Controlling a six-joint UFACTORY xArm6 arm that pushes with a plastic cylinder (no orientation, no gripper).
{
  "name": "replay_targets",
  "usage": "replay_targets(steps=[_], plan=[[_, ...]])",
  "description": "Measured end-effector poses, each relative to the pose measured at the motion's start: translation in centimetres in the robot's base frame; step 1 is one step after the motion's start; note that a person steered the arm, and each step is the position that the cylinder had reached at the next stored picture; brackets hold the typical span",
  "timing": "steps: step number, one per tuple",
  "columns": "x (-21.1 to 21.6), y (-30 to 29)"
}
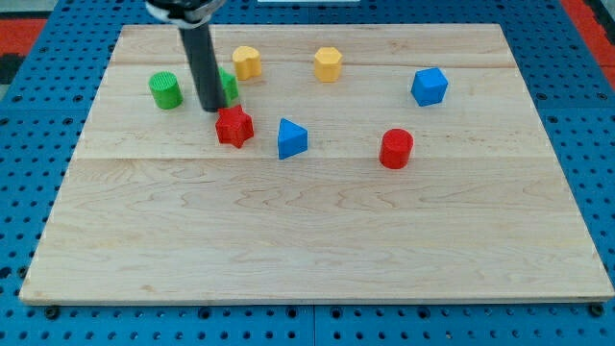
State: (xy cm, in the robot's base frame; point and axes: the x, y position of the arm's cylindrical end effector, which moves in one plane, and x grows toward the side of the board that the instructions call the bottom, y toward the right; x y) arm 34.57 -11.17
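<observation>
My dark rod comes down from the view's top left and its tip (210, 108) rests on the wooden board (307, 240). The tip stands just above and left of a red star-shaped block (233, 126), close to it or touching. Directly behind the rod sits a green block (229, 86), partly hidden, shape unclear. A green cylinder (165, 90) lies to the left of the tip. A yellow block (247, 61) sits above and to the right. A blue triangular block (291, 138) lies right of the red star.
A yellow hexagonal block (329, 64) sits near the top middle. A blue cube-like block (430, 86) is at the upper right, and a red cylinder (396, 148) lies below it. Blue pegboard (29, 115) surrounds the board.
</observation>
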Motion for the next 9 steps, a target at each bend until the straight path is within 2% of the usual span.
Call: replay_targets(steps=[1,2,3,4,5,6,9], plan=[[-1.0,2.4],[2.2,2.4],[3.3,1.8],[-0.9,3.5],[-2.0,12.0],[-1.9,13.1],[-2.7,9.8]])
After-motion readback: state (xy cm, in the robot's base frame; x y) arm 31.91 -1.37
